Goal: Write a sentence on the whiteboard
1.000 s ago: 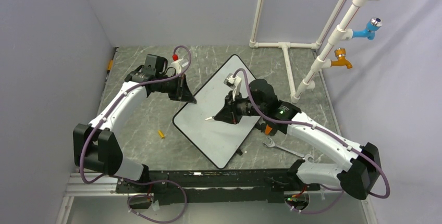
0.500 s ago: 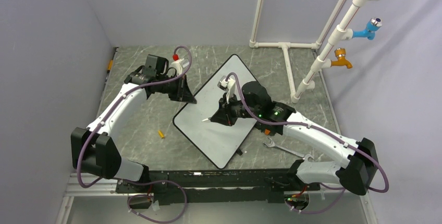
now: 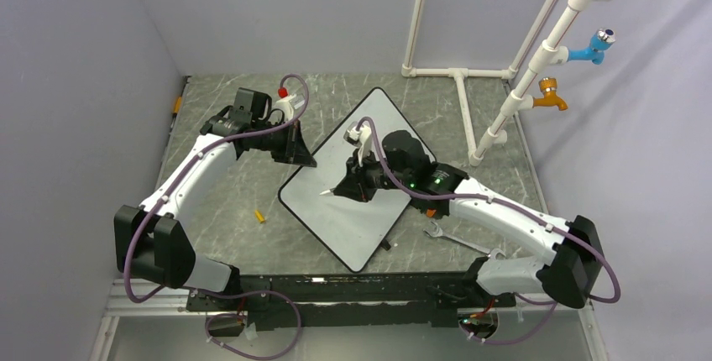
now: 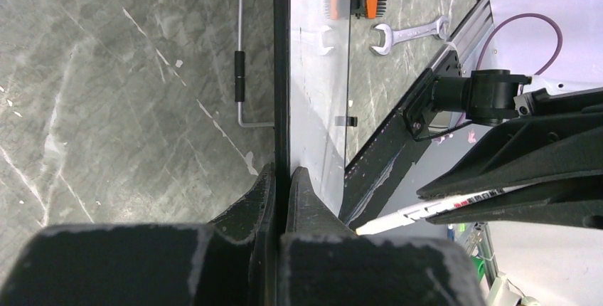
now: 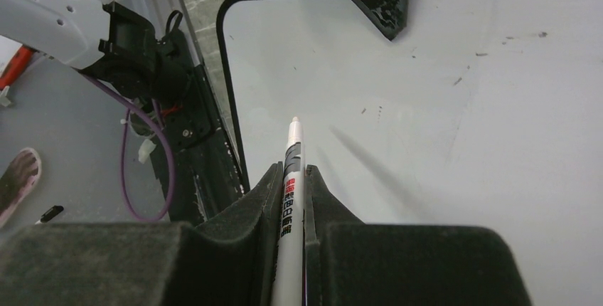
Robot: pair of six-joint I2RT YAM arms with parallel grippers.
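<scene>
small red and black print on marker (image 5: 291,174) barrel, unreadable.

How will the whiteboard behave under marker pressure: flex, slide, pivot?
Probably stiff: the whiteboard rim runs straight from the left tool. Thin, so likely light; unheld it might slide on the smooth table. Clamped at one edge only, it could pivot a little when the marker presses.
</scene>
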